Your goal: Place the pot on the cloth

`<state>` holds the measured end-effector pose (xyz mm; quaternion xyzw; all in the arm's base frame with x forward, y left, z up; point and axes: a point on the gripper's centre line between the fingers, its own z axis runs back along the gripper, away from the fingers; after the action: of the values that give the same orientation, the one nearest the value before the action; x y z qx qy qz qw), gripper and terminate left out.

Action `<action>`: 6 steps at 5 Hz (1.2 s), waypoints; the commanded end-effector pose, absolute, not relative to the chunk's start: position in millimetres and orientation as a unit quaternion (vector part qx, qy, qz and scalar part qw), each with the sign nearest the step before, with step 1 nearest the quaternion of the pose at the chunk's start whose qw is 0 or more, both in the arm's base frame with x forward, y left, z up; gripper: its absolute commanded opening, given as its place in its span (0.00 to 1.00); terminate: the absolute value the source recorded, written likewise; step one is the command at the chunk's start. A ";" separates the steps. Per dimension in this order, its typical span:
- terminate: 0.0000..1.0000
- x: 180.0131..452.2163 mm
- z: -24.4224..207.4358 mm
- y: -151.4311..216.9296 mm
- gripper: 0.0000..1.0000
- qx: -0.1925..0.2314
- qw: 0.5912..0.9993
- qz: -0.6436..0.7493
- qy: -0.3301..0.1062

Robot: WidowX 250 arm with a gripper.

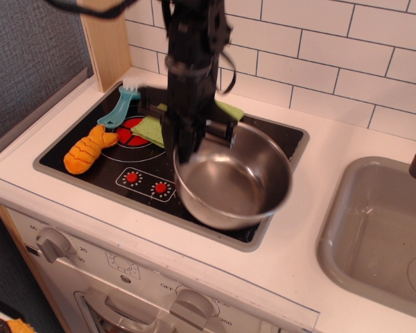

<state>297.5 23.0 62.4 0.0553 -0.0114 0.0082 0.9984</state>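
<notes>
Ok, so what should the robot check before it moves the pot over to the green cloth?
1. End effector shut on the pot rim: ok.
2. Pot lifted off the stovetop: cannot tell; its rim is blurred.
3. Cloth lying flat: cannot tell, arm hides most of it.
4. Blue brush off the cloth: ok.
5. Orange plush toy off the cloth: ok.

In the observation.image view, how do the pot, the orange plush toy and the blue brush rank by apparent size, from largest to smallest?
1. pot, clearly the largest.
2. and 3. orange plush toy and blue brush: these look about alike, and the brush lies farther from the camera, so no ranking.
</notes>
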 end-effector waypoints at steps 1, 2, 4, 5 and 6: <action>0.00 348.7 101.3 77.9 0.00 0.045 0.994 0.083 -0.060; 0.00 363.1 88.1 106.0 0.00 0.053 0.992 0.108 -0.048; 0.00 370.5 70.5 124.1 0.00 0.062 0.991 0.113 -0.027; 0.00 367.3 65.7 122.8 1.00 0.055 0.990 0.126 -0.017; 0.00 362.2 73.4 120.1 1.00 0.058 0.990 0.128 -0.027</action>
<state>358.6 114.7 43.7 0.0511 0.0128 0.1240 0.9909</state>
